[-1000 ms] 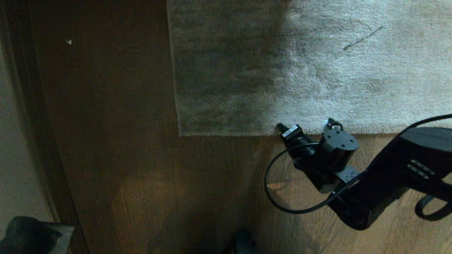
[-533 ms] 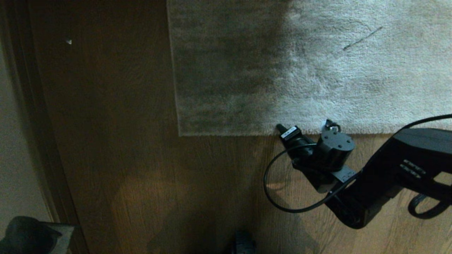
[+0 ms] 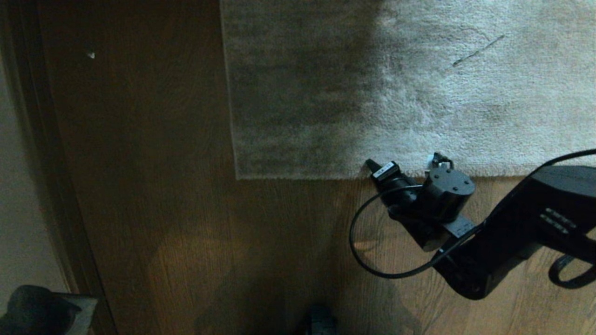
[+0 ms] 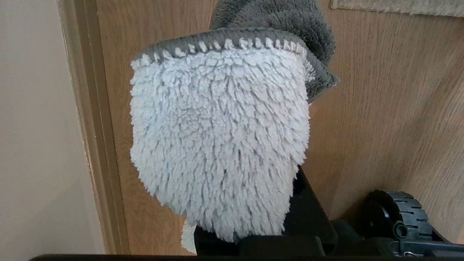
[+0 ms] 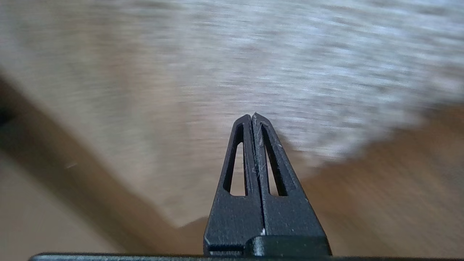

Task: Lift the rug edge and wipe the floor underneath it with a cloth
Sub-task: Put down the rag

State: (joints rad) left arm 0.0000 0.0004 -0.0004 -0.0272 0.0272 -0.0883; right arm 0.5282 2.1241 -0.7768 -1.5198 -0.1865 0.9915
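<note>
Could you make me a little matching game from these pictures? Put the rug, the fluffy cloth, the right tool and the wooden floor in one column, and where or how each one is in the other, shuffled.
Things:
1. rug
2. cloth
3. right tool
4. floor

States:
A. fingers pressed together with nothing between them, tip by the rug's near border
B. brown planks with wavy grain
C. lying flat, no part lifted
D. held up in the left tool, pale fluffy side facing the left wrist camera

Pairs: 1-C, 2-D, 3-A, 4-B
</note>
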